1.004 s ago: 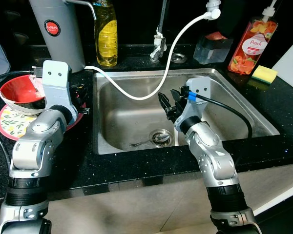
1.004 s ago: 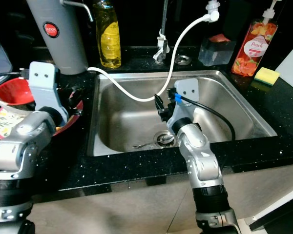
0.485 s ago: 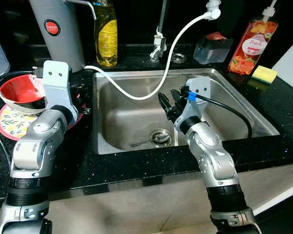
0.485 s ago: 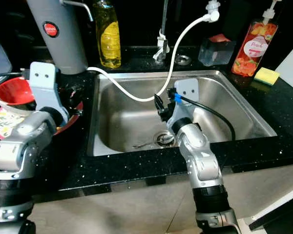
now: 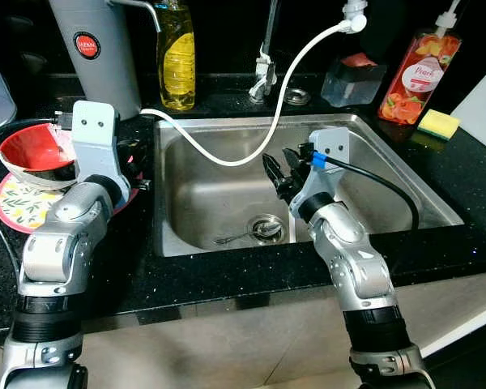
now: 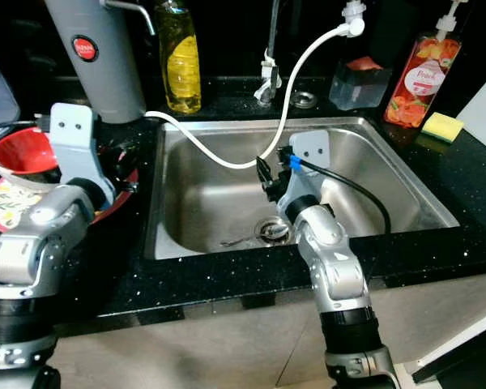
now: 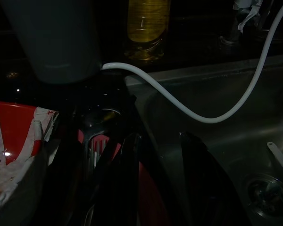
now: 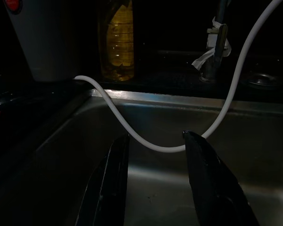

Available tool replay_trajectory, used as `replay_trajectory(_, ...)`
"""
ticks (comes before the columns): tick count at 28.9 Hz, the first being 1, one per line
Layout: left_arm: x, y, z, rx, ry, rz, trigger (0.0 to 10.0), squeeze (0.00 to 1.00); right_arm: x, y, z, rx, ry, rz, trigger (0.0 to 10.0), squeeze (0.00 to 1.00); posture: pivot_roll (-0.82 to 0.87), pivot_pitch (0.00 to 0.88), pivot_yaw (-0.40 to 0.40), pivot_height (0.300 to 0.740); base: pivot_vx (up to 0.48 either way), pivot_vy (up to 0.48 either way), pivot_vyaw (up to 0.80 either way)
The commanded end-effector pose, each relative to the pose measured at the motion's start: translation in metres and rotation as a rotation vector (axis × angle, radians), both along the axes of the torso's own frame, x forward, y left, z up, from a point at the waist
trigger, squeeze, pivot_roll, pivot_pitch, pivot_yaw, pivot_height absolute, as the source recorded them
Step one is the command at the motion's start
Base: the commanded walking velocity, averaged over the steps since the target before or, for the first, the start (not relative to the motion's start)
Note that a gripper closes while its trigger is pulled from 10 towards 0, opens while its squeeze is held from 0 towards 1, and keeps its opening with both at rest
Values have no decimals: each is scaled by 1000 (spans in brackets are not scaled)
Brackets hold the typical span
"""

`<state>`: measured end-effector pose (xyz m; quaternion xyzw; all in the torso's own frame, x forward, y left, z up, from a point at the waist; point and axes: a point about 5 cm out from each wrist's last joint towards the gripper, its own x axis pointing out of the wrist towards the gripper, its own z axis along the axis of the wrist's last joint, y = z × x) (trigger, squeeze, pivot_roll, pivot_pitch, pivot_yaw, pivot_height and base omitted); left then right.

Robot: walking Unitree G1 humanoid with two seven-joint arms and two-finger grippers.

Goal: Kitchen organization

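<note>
Over the sink (image 5: 389,174), right gripper (image 5: 280,172) hangs fingers spread, likely staging for the spoon (image 5: 236,237) at 7 o'clock below; left gripper (image 7: 160,183) spread beside red bowl (image 5: 34,151)

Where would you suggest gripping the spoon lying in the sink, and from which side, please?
Probably the handle, from straight above. The spoon lies flat on the sink floor, its bowl resting at the drain and its thin handle pointing toward the robot's left. The open right gripper hangs well above it; fingers should straddle the handle crosswise.
</note>
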<state>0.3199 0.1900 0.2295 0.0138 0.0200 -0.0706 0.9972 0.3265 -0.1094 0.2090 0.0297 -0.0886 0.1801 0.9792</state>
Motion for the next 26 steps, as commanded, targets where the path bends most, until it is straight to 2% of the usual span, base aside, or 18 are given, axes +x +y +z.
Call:
replay_trajectory(1, 1, 0, -1, -6, 3, 3, 10000, 0, 1, 0, -1, -3, 7, 2, 10000, 0, 49, 0, -72, 740, 0, 0, 0)
replay_trajectory(9, 2, 1, -1, -1, 8, 11, 10000, 0, 1, -3, -1, 2, 5, -11, 10000, 0, 54, 0, -67, 740, 0, 0, 0)
replay_trajectory(15, 0, 5, -2, -49, 17, 39, 10000, 0, 0, 1, -2, -4, 8, 7, 10000, 0, 54, 0, -69, 740, 0, 0, 0)
replay_trajectory(16, -1, 5, -3, -67, 26, 46, 10000, 0, 1, 0, -2, -4, 9, 6, 10000, 0, 54, 0, -69, 740, 0, 0, 0)
replay_trajectory(17, -1, 6, -4, -122, 42, 53, 10000, 0, 1, 0, -1, -2, 8, 4, 10000, 0, 59, 0, -70, 740, 0, 0, 0)
replay_trajectory(18, -1, 9, -6, -213, 69, 66, 10000, 0, 2, -1, -1, 0, 6, 0, 10000, 0, 58, 0, -71, 740, 0, 0, 0)
replay_trajectory(19, -1, 9, -6, -213, 69, 66, 10000, 0, 2, -1, -1, 0, 6, 0, 10000, 0, 58, 0, -71, 740, 0, 0, 0)
replay_trajectory(21, 1, 14, -10, -307, 116, 93, 10000, 0, 2, -2, -1, 1, 6, -3, 10000, 0, 60, 0, -72, 740, 0, 0, 0)
replay_trajectory(23, 2, 19, -18, -345, 182, 116, 10000, 0, 2, -1, -1, 2, 9, 0, 10000, 0, 69, 0, -76, 740, 0, 0, 0)
replay_trajectory(26, 1, 25, -20, -345, 196, 133, 10000, 0, 2, 2, -3, 2, 11, 7, 10000, 0, 75, 0, -73, 740, 0, 0, 0)
